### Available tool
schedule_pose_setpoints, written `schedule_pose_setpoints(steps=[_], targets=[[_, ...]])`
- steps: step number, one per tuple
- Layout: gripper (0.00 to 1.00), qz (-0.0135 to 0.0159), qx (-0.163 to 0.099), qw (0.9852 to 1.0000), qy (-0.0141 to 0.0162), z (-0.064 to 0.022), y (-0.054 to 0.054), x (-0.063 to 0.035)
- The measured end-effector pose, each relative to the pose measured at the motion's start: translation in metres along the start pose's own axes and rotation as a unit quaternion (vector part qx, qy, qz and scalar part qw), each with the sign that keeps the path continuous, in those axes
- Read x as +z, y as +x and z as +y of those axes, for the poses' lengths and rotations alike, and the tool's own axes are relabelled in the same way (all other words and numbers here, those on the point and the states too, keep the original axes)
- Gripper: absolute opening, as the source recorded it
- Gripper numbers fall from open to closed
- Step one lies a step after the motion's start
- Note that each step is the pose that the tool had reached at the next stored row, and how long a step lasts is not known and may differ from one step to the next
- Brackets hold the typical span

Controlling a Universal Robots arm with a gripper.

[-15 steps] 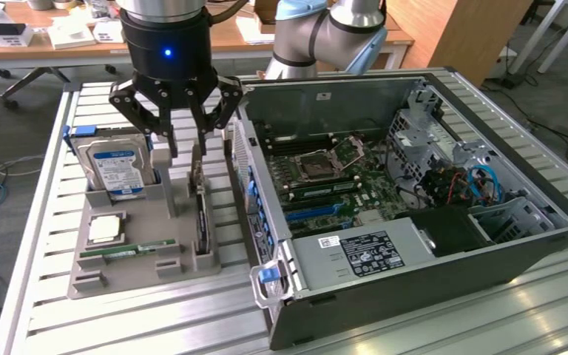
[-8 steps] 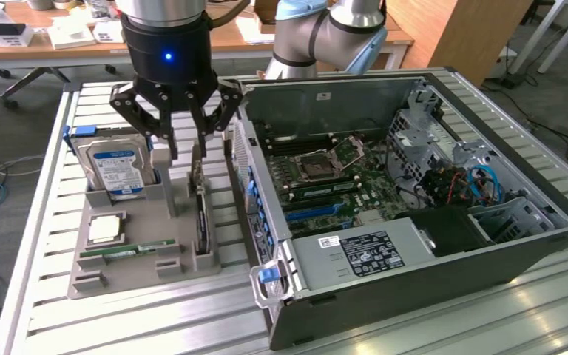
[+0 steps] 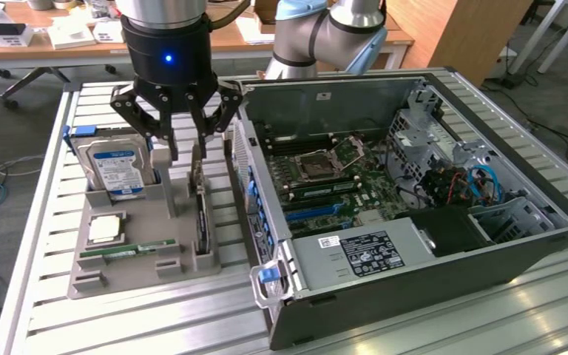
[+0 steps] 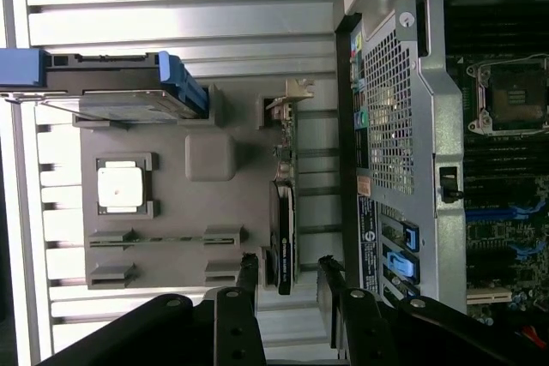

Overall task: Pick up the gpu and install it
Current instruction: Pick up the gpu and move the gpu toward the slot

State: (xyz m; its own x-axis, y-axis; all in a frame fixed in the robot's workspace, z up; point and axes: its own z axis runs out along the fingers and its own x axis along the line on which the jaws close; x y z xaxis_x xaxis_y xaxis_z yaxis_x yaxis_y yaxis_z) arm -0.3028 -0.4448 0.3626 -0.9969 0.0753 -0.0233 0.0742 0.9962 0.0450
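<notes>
1. Table (image 3: 27, 222): a slatted metal top carries every item below.

2. Case (image 3: 521, 244): you will find it on the exterior view's right, lying on its side with the panel off. The motherboard (image 3: 333, 177) faces up inside it.

3. Tray (image 3: 126, 274): this grey holder lies just beside the case, on the exterior view's left. It carries the four loose parts.

4. Gripper (image 3: 180, 148): it hangs from the arm over the far right part of the tray, next to the case wall. Its jaws stand part open and hold nothing. In the wrist view the fingertips (image 4: 249, 276) flank one end of the gpu, with a gap on each side.

5. Drive (image 3: 116, 166): it stands upright in the tray's far left slot, blue label toward the camera.

6. Gpu (image 3: 201, 211): note that it stands on edge in the slot along the tray's right side, nearest the case. It is not installed.

7. CPU (image 3: 104, 229): it lies flat in a square pocket, nearer than the drive.

8. Memory stick (image 3: 126, 251): it lies along the tray, just nearer than the CPU.
</notes>
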Motion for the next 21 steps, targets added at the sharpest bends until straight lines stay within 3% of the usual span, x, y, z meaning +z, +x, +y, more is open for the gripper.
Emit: schedule_pose_setpoints(steps=[15,21], targets=[[0.41,0.0,0.0,1.0,0.0,-0.0002,0.0001,0.0036],[0.41,0.0,0.0,1.0,-0.0001,-0.0005,0.0002,0.0101]])
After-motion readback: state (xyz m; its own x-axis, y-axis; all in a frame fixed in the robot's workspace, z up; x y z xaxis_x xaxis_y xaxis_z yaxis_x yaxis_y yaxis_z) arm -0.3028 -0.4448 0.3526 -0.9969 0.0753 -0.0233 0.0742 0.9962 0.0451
